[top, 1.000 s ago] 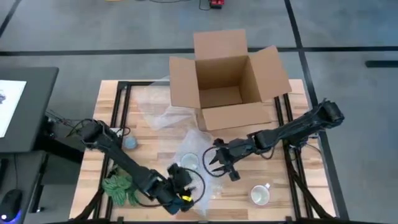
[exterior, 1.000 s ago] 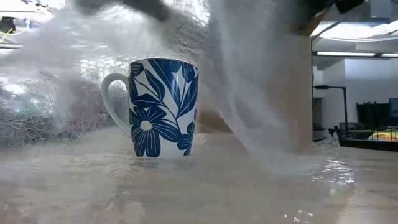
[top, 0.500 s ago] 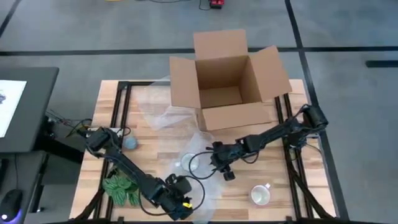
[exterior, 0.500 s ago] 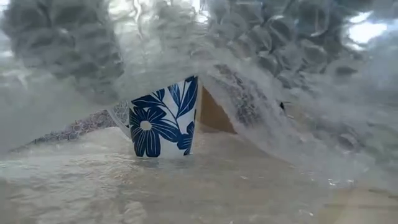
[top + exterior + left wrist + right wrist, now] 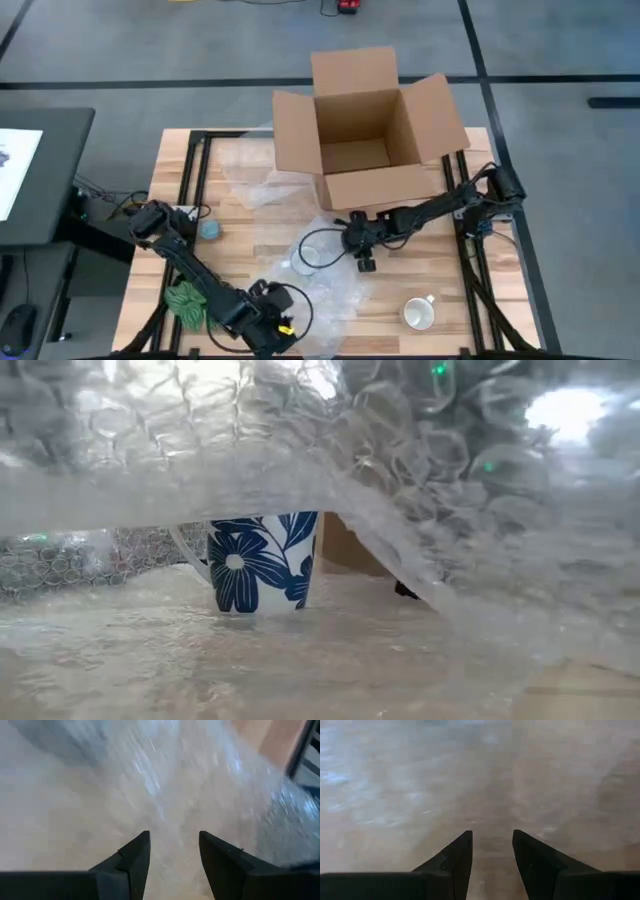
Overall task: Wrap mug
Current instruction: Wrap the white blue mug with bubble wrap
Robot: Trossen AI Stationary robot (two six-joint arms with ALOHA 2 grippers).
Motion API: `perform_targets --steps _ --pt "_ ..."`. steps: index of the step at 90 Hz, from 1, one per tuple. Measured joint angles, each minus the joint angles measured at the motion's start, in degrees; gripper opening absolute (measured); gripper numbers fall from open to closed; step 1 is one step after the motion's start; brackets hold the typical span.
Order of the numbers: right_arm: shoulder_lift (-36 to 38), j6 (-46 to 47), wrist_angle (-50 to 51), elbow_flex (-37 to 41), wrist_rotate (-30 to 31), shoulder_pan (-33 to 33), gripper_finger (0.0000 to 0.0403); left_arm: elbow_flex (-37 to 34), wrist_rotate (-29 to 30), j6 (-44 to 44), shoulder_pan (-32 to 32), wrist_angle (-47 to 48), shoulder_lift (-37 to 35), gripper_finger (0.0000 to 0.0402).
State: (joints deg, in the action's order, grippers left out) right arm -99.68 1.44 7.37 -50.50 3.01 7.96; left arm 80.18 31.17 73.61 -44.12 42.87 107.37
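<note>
The right gripper [image 5: 357, 243], fingers apart and empty, hovers beside the mug [image 5: 262, 561], which stands under draped bubble wrap [image 5: 330, 470]. The left gripper [image 5: 171, 854], also parted, sits at the table's [image 5: 260, 215] near edge. The fold-over step looks underway; next, the wrap's loose edge needs tucking round the mug.

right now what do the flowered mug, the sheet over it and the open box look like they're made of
The mug looks like glazed ceramic: a glossy white body with a printed blue flower pattern. The sheet draped over it is clear plastic bubble wrap, going by its rows of air pockets and see-through sheen. The open box looks like plain brown cardboard, matte, with creased flaps standing up.
</note>
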Motion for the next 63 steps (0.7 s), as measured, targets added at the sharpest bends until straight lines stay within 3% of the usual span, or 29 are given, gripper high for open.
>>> perform_targets --steps 13,26,38,48,63 --pt "3.14 2.49 1.73 0.04 -0.93 0.08 0.0132 0.00 5.37 -2.99 0.29 1.12 -0.13 0.0148" --pt "10.33 2.64 3.54 0.00 -1.84 4.37 0.0132 0.00 6.19 -2.23 0.70 1.01 -0.13 0.0148" --pt "14.63 2.62 1.64 -0.08 -5.19 8.60 0.0132 0.00 11.01 0.38 0.66 -1.51 -0.07 0.0148" --pt "13.77 2.16 -2.31 -0.11 -10.82 11.39 0.0132 0.00 11.80 -0.30 0.50 -5.71 0.64 0.0148" --pt "6.66 1.74 -10.97 -0.11 -16.74 12.62 0.0132 -1.12 11.86 -1.99 0.32 -14.34 1.50 0.0148"
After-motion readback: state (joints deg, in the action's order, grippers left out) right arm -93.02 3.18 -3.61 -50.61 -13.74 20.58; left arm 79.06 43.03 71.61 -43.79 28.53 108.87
